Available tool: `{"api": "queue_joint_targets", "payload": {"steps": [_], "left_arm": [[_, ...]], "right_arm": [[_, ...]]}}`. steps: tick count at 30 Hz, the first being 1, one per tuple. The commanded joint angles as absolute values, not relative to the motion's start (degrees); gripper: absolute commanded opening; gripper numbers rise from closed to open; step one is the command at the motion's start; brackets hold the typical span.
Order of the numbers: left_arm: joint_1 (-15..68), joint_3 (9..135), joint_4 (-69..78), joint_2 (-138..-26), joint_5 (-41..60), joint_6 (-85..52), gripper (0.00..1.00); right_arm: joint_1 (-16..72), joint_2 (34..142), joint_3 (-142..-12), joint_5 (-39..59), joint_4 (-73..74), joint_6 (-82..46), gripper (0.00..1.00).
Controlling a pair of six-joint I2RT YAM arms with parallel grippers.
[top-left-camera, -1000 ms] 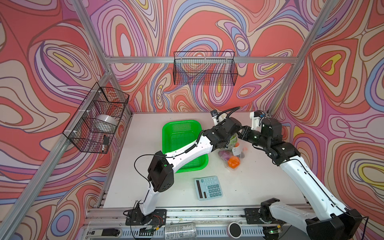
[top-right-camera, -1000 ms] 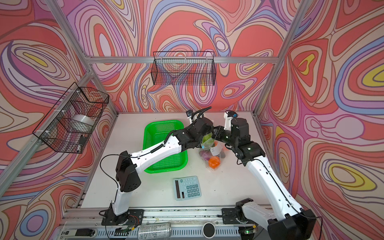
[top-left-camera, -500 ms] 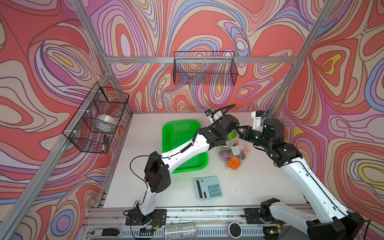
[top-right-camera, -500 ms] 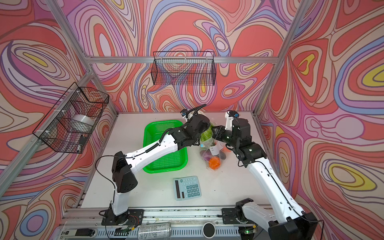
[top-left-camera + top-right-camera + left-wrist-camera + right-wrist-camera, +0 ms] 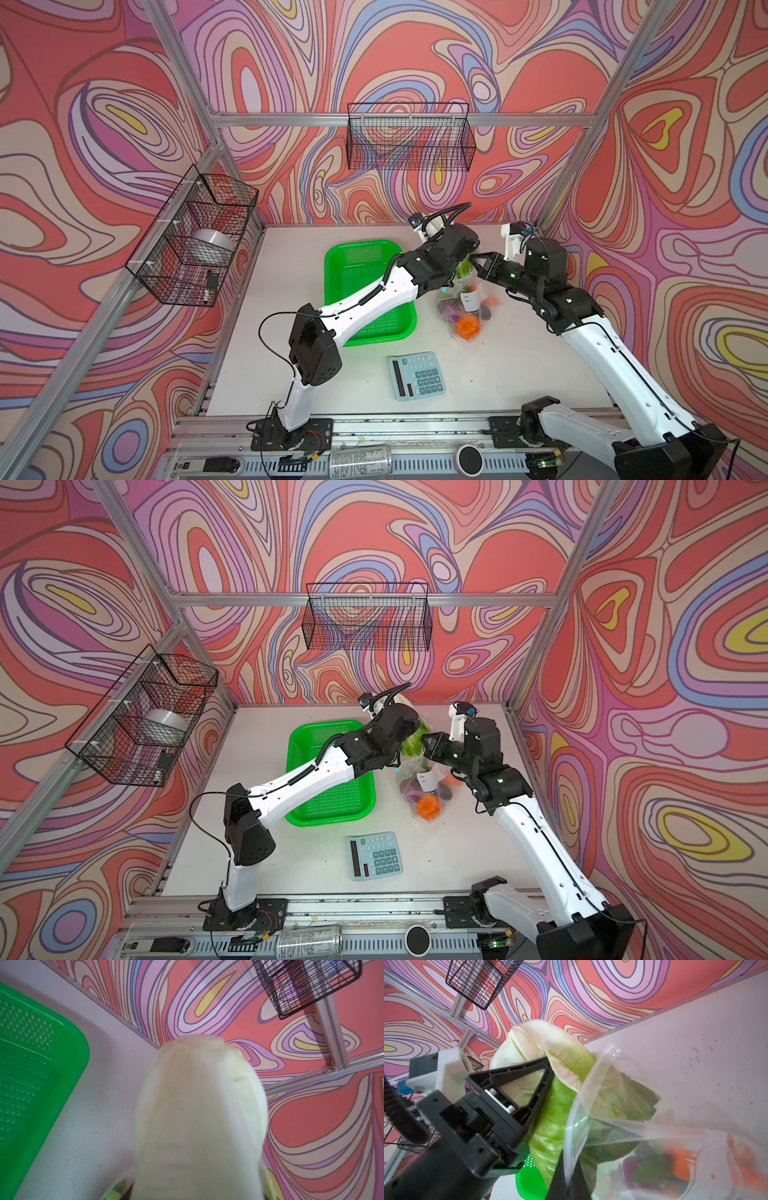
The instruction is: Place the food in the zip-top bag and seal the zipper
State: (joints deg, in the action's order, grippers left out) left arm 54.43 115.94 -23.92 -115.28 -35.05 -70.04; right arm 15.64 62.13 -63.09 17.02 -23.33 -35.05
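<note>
Right wrist view: the left hand (image 5: 548, 1064) is clamped on the napa cabbage (image 5: 542, 1043), whose leafy end is partly inside the zip-top bag (image 5: 612, 1130). The right hand (image 5: 566, 1180) pinches the bag's mouth edge. The other vegetables (image 5: 654, 1169) look already bagged, so pushing the cabbage in and sealing the zipper (image 5: 600, 1070) remain.

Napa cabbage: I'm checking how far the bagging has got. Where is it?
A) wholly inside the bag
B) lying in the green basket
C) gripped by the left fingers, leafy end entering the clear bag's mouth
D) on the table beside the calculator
C: in the right wrist view the left fingers clamp the napa cabbage, its green end inside the zip-top bag's open mouth, its white end outside.
</note>
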Motion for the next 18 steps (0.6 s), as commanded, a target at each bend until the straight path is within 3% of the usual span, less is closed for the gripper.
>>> {"api": "queue_joint_targets", "payload": {"steps": [1, 13, 15, 18], "left_arm": [[54.58, 115.61, -22.25, -116.47, -37.03, -70.37, 0.46], [56.77, 110.98, -18.84, -116.04, -41.31, -66.64, 0.47], [56.92, 111.87, -18.99, -116.38, -41.24, -64.05, 0.5], [57.15, 111.11, -16.62, -115.56, -39.06, -59.47, 0.64]], "right_arm": [[15.29, 60.6, -63.89, 18.81, -21.19, -36.02, 0.0], [14.24, 60.32, -65.02, 21.41, -18.34, -38.43, 0.0], [14.24, 59.99, -65.35, 20.01, -19.31, -37.49, 0.0], [14.15, 60.15, -65.15, 17.78, -21.14, -36.2, 0.0]]}}
